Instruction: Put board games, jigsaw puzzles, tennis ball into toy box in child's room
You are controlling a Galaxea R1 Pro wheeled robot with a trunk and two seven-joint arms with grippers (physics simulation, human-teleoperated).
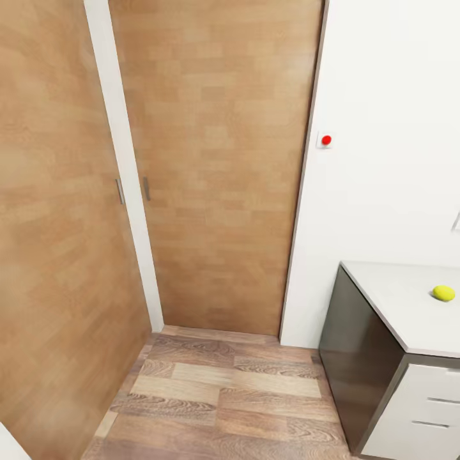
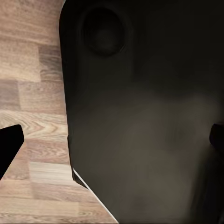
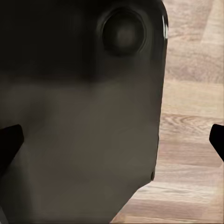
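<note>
The tennis ball (image 1: 443,293), small and yellow-green, lies on the pale table (image 1: 396,300) at the right edge of the head view. The board games, jigsaw puzzles, toy box and bed are out of view. In the left wrist view my left gripper (image 2: 114,143) is open, its dark fingertips (image 2: 9,149) set wide apart, with my own dark body behind them. In the right wrist view my right gripper (image 3: 113,140) is likewise open, with nothing between its fingertips (image 3: 9,140). Both hang over the wood plank floor.
A closed wooden door (image 1: 223,166) stands straight ahead, and a wood-panelled front (image 1: 57,223) runs along the left. A red button (image 1: 326,140) sits on the white wall. The table has a dark side panel (image 1: 354,358) and white drawers (image 1: 421,409). Plank floor (image 1: 217,396) lies in front.
</note>
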